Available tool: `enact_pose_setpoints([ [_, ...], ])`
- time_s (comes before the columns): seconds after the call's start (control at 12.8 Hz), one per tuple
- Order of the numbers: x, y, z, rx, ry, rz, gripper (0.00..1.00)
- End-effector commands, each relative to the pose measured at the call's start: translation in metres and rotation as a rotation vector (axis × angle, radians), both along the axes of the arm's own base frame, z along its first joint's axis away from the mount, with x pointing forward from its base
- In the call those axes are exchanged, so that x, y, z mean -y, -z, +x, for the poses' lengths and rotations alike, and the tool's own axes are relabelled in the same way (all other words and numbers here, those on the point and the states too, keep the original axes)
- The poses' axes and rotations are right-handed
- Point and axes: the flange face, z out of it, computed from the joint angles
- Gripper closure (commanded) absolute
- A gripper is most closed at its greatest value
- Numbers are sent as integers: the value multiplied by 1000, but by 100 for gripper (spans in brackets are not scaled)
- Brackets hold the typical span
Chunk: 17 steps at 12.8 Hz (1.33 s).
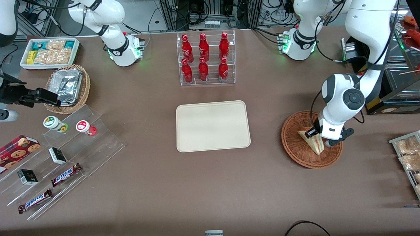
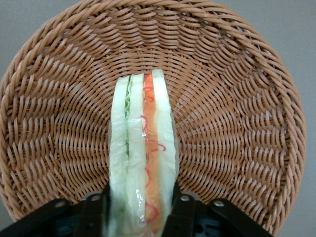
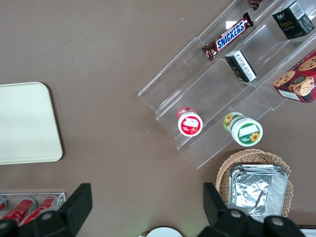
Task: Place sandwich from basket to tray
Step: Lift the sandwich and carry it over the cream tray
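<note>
End effector (image 2: 140, 210) apparently pinches the soft triangular sandwich (image 2: 143, 153) in the woven basket (image 2: 237, 98).

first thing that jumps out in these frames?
The left arm's claw down in the round reddish-brown wicker basket, its fingers either side of the triangular white-bread sandwich. Then the bare beige rectangular tray mid-table, with red bottles in a clear rack farther from the camera.

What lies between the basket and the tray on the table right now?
Nothing: in the front view only bare brown table separates the basket from the tray. The gripper is down in the basket, jaws around the sandwich.
</note>
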Motion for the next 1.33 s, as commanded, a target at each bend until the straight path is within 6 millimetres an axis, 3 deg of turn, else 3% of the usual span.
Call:
enact_pose_setpoints([
  [0.0, 0, -28, 3, 47, 3, 17, 80],
  [0.23, 5, -95, 18, 24, 13, 42, 80],
  [0.39, 44, -148, 36, -21, 49, 50, 79],
  [0.55, 87, -182, 41, 16, 111, 35, 79],
  [0.7, 138, -189, 39, 33, 154, 9, 79],
  [1.02, 248, -179, 15, 19, 270, -19, 79],
  [1.25, 331, -149, 0, -12, 349, -45, 79],
])
